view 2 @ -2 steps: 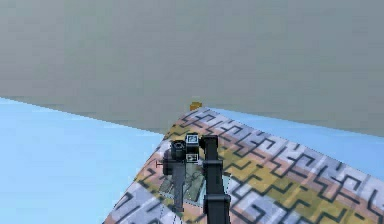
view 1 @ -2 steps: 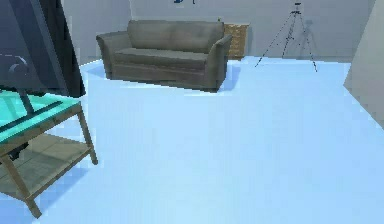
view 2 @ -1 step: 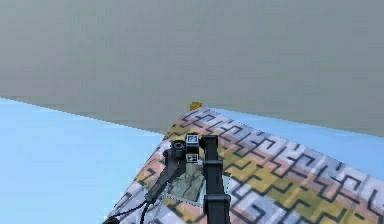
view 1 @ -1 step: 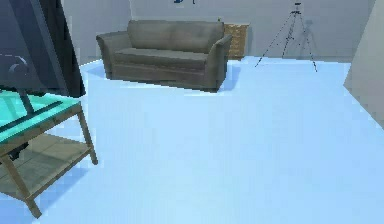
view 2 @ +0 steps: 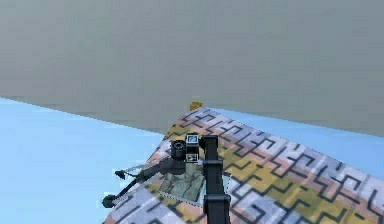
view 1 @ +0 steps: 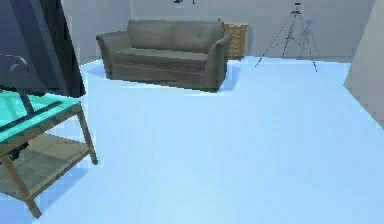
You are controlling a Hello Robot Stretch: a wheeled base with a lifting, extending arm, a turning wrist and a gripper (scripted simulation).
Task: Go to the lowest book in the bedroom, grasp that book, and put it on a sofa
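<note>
a flat grey-green slab [view 2: 178, 186], perhaps the book, lies on the patterned surface [view 2: 290, 165] against the arm [view 2: 212, 190], partly hidden; its long axis can't be told. whether the gripper [view 2: 115, 188] holds anything can't be told. the sofa [view 1: 165, 50] stands far ahead.

Above the blue floor [view 2: 60, 140] stands a bed-like surface with a maze pattern, and a flat grey-green thing [view 2: 185, 186] lies on that surface
</note>
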